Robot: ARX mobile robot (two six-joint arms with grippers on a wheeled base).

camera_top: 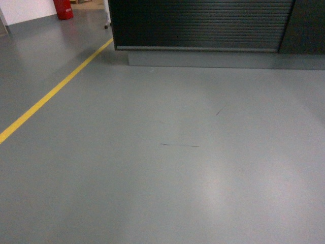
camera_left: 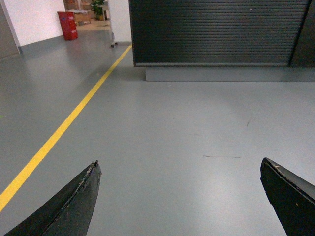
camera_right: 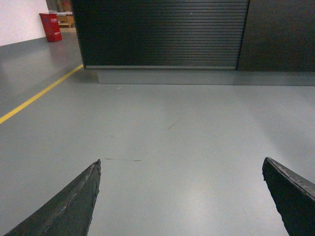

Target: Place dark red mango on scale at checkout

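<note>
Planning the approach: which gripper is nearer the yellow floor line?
Left. The yellow line runs close beside the left gripper; from the right gripper it lies far off to the left. Both grippers are open and empty.

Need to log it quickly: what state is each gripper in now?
Left gripper: open, holding nothing.
Right gripper: open, holding nothing.

floor (camera_top: pixel 167 173): open ahead | checkout (camera_top: pixel 203 25): blocks far end | yellow line (camera_top: pixel 51 94): left
</note>
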